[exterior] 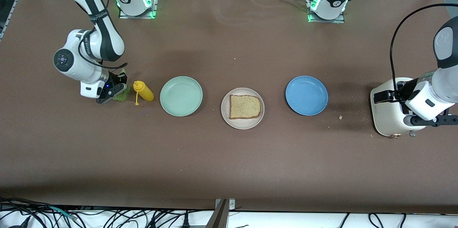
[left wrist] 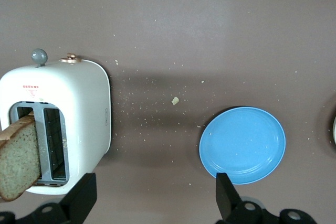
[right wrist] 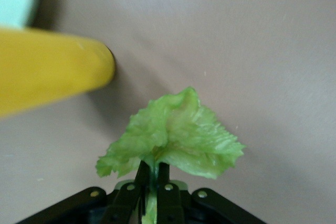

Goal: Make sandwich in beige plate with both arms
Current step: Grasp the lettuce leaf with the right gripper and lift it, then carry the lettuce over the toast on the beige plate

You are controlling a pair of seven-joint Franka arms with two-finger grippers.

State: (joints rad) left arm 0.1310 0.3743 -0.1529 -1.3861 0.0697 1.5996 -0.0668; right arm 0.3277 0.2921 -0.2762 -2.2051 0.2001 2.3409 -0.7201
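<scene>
A beige plate sits mid-table with one toasted bread slice lying flat on it. My right gripper is down at the table toward the right arm's end, shut on the edge of a crinkly green lettuce leaf. In the right wrist view the leaf fans out from the pinched right gripper. My left gripper hovers over the white toaster, open and empty; in its wrist view the left gripper has bare table between its fingers. A second bread slice stands in a toaster slot.
A yellow squeeze bottle lies beside the lettuce, close to the right gripper, and shows large in the right wrist view. A mint-green plate and a blue plate flank the beige plate. Crumbs dot the table near the toaster.
</scene>
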